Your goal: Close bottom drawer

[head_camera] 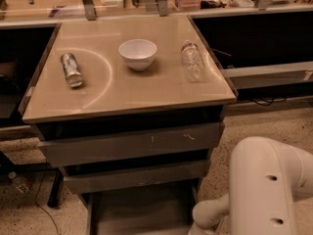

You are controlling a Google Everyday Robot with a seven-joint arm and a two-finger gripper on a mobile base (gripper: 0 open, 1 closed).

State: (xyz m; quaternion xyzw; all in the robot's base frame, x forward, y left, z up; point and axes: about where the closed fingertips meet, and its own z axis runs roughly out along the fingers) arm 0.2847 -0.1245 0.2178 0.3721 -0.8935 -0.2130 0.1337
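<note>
Silver can (pixel 72 70) lies on its side at the upper left of the tan table top (pixel 122 94). White bowl (pixel 138 53) stands upright at upper centre, well apart from the can. Below the top, centre frame, are three grey drawers. The widest drawer (pixel 132 143) has pale scratches on its front, and the mid-width drawer (pixel 137 176) sits under it. The bottom drawer (pixel 142 209) is at bottom centre, pulled out, with its shallow grey tray showing. Clear plastic bottle (pixel 192 61) lies on the top, right of the bowl and near the right edge. White robot arm (pixel 264 190) fills the lower right, just beside the bottom drawer's right side. The gripper is out of frame past the bottom edge where the arm's end leaves; cannot tell if apart or together.
</note>
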